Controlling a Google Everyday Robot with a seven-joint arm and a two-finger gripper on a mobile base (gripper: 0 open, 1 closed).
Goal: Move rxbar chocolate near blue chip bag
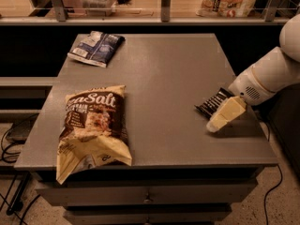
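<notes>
gripper sits low at the right side of the worktop, right against the rxbar chocolate, which lies flat there. can't tell how open the gripper is or if it holds anything. blue chip bag is in the far left corner, well apart. sea salt bag is front left.

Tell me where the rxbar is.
The rxbar lies at the right of the table, just beside the gripper, far from the blue bag at back left.
</notes>
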